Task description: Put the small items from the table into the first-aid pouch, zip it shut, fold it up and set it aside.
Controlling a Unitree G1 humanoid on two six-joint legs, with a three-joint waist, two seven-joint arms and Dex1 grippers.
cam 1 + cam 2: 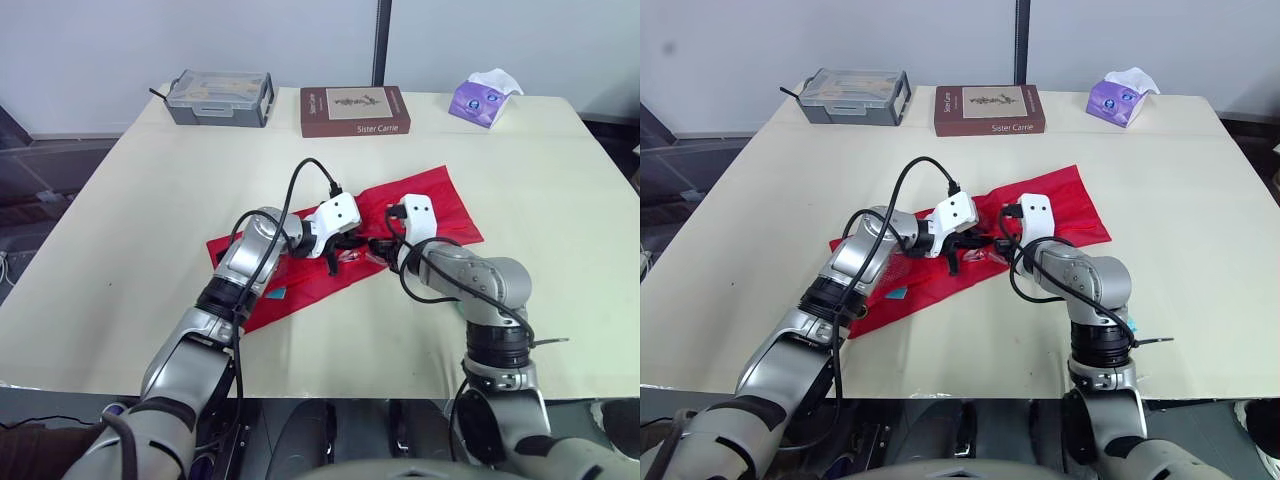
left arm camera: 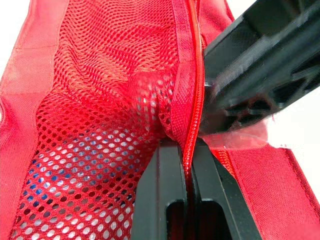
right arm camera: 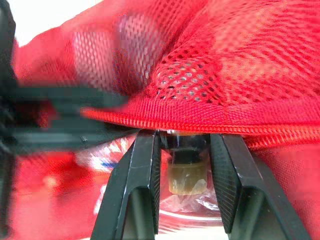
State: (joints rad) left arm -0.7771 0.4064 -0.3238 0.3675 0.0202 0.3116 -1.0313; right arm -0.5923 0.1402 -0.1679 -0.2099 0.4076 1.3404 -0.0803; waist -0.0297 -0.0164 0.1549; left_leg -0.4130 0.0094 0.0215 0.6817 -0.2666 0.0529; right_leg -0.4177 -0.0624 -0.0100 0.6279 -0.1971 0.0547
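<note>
The red first-aid pouch lies spread open in the middle of the table. My left gripper is shut on the red zipper edge of the pouch's mesh pocket, lifting it a little. My right gripper faces it from the right, close against that same edge. It is shut on a small clear-wrapped item with a tan piece inside, held at the pocket's opening just under the zipper. In the head views the two grippers nearly touch over the pouch's centre. Something blue shows through the mesh.
Along the table's far edge stand a grey plastic case, a brown book and a purple tissue pack. Bare tabletop surrounds the pouch except for a light-blue item partly hidden by my right arm.
</note>
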